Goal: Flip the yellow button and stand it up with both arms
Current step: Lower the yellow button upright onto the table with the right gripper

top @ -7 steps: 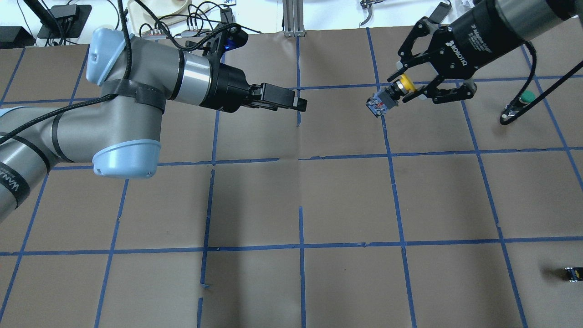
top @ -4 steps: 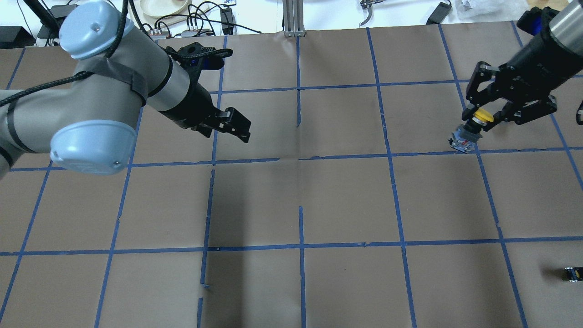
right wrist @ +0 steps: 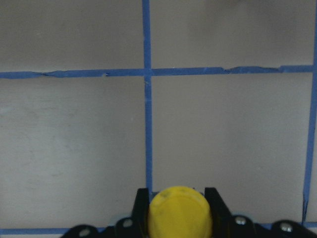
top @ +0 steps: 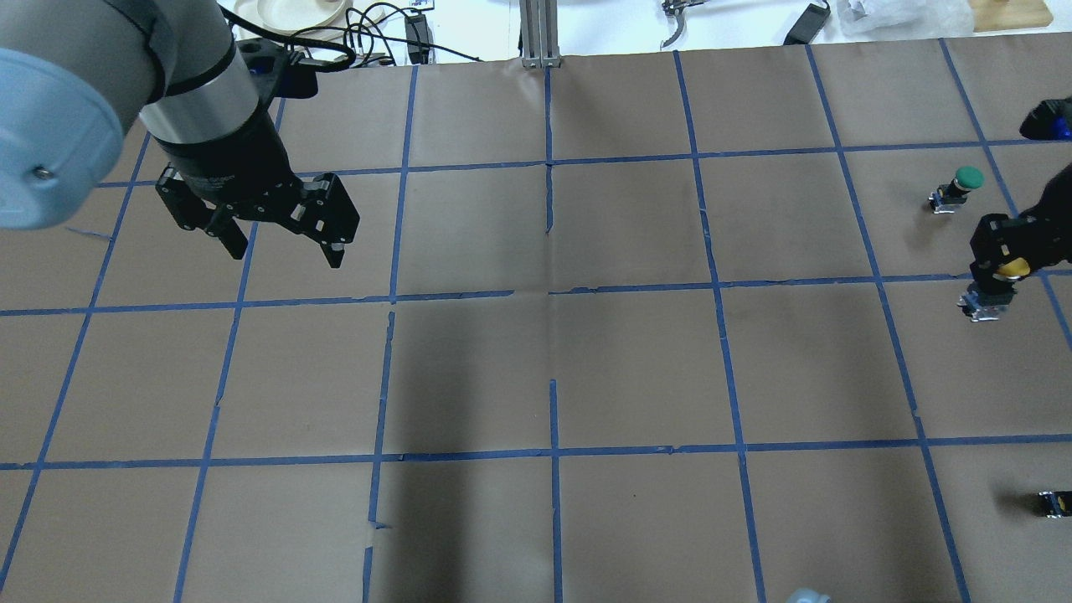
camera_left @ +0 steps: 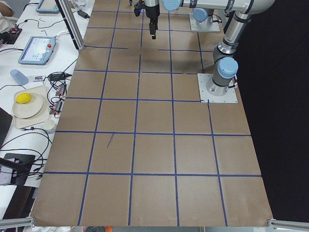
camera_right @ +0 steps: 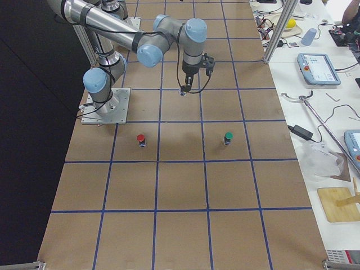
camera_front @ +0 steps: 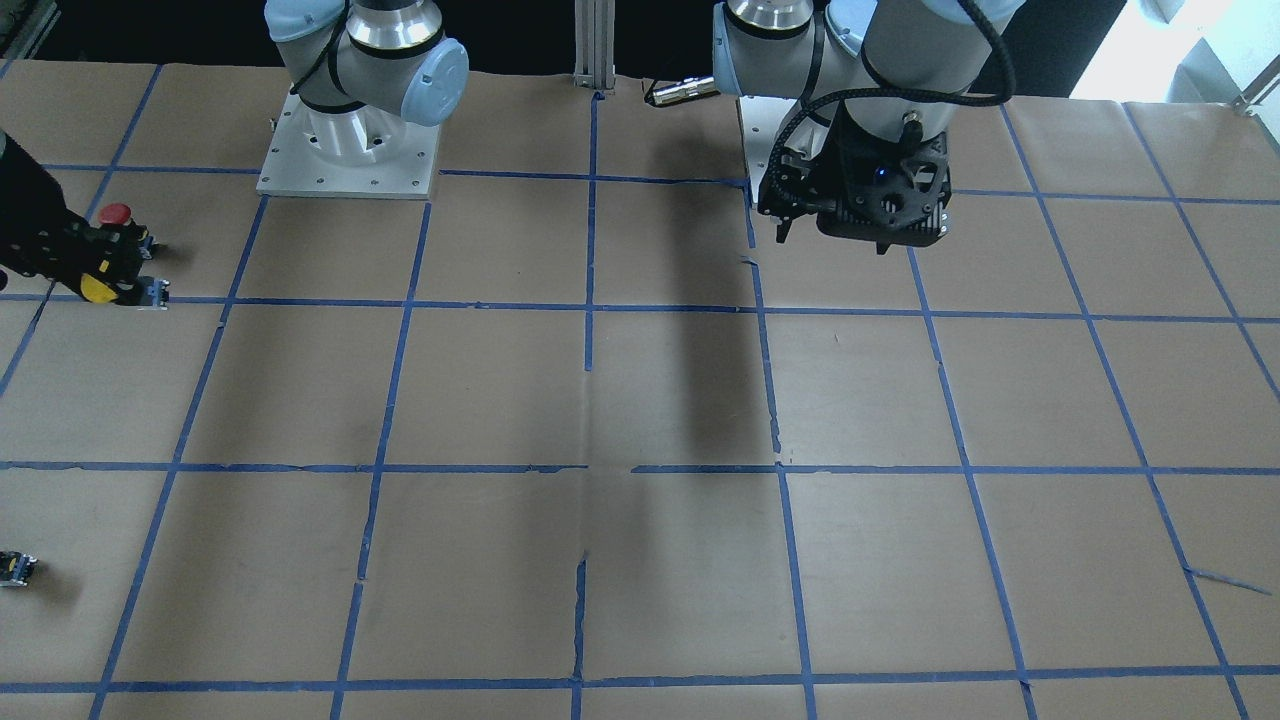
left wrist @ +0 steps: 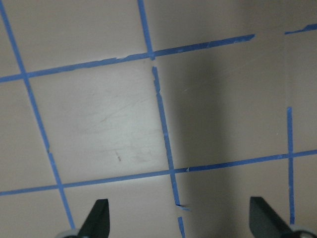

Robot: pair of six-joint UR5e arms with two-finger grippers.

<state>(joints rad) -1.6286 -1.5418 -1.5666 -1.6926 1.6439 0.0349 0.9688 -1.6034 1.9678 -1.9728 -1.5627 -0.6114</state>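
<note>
The yellow button hangs cap up and grey body down in my right gripper at the table's far right edge. The gripper is shut on the yellow cap. The right wrist view shows the cap pinched between the two fingers. The front view shows the button well above the paper. My left gripper is open and empty. It points down over the left part of the table, far from the button, and its fingertips frame bare paper.
A green-capped button stands just beyond the right gripper. A red-capped button stands on its robot side. Brown paper with a blue tape grid covers the table.
My right gripper has carried the yellow button from right of centre to the far right edge and turned it cap up. My left arm has swung back left, its gripper now pointing down and open.
</note>
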